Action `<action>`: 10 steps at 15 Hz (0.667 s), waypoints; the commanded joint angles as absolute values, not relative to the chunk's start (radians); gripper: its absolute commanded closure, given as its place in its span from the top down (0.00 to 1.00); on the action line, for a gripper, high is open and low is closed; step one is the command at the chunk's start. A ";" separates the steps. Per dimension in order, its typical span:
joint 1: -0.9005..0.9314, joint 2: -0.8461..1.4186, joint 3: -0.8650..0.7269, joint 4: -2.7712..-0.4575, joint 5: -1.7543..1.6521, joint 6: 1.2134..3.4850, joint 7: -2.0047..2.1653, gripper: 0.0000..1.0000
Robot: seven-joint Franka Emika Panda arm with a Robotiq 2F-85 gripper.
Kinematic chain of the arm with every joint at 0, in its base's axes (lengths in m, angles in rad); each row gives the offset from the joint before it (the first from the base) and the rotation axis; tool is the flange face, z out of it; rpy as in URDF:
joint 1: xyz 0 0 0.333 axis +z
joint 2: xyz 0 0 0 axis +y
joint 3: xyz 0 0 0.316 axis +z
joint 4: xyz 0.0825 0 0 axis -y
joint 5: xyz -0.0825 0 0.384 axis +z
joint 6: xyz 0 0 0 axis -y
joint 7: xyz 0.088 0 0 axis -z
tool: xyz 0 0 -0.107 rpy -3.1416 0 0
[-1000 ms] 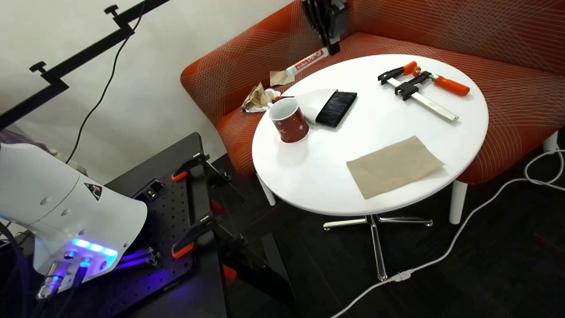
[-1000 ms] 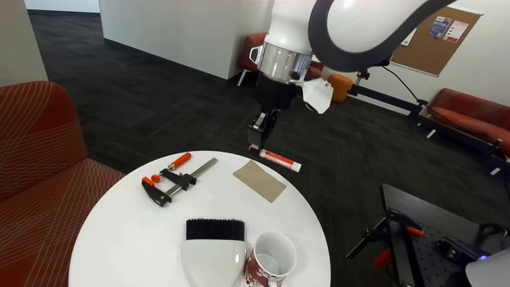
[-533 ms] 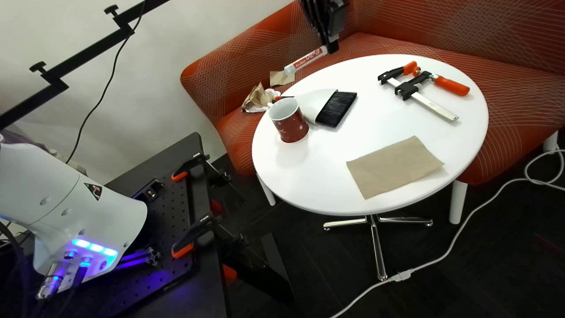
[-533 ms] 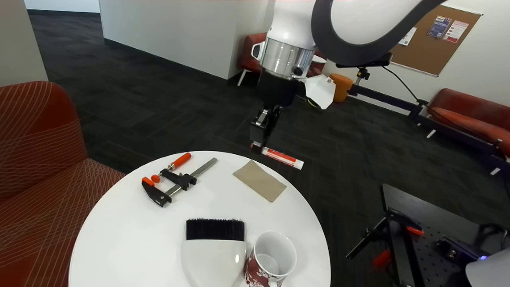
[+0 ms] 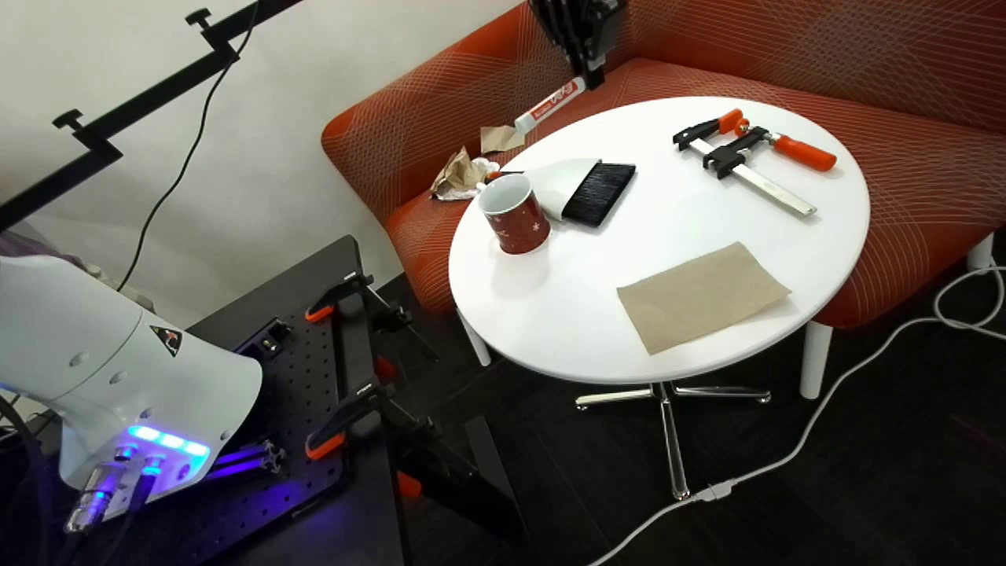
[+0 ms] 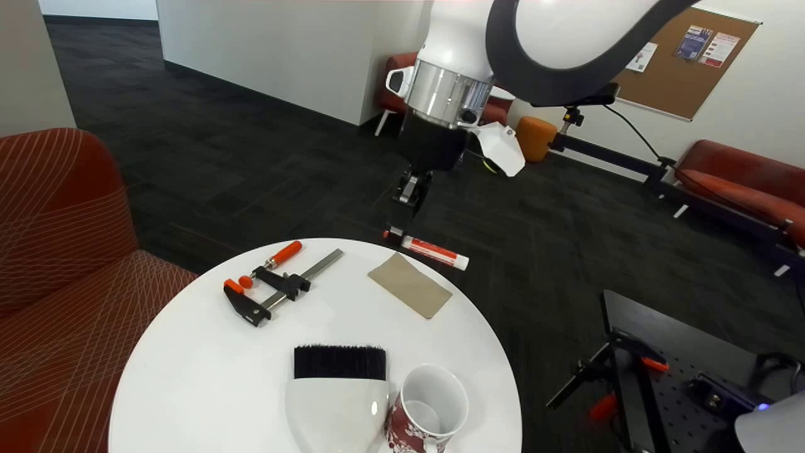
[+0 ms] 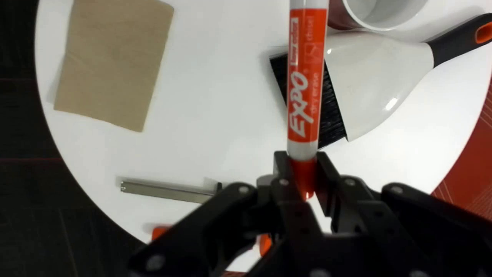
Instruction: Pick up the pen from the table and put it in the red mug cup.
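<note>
The pen is a red marker with white bands and a white end; it shows in both exterior views (image 5: 552,105) (image 6: 435,251) and the wrist view (image 7: 307,77). My gripper (image 7: 303,169) is shut on its red cap end; it also shows in both exterior views (image 5: 592,75) (image 6: 396,231). The pen is held in the air, tilted, its white end lower. The red mug cup (image 5: 520,226) stands upright on the white round table (image 5: 581,314), with a white inside (image 6: 434,402). In the wrist view the mug (image 7: 340,15) is partly cut off at the top, just beyond the pen.
A white brush with black bristles (image 5: 600,192) lies right beside the mug. A black clamp with orange handles (image 5: 731,157) and a brown paper sheet (image 5: 699,295) lie on the table. A red sofa (image 5: 935,149) borders the table, with crumpled paper (image 5: 456,174) on it.
My gripper and the pen have shifted slightly, and the wrist's tilt has changed a little. The pen stays in the gripper. The mug and the other objects have not moved.
</note>
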State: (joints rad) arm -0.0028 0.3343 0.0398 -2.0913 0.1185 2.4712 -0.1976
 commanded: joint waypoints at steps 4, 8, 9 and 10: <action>-0.138 0.344 0.192 -2.103 0.360 2.521 -0.623 0.05; -0.211 0.356 0.257 -2.093 0.528 2.471 -0.939 0.05; -0.225 0.359 0.265 -2.091 0.566 2.455 -1.016 0.05; -0.233 0.361 0.268 -2.089 0.597 2.434 -1.087 0.05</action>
State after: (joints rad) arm -0.1874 0.3617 0.2351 -2.0925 0.5112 2.4869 -0.9080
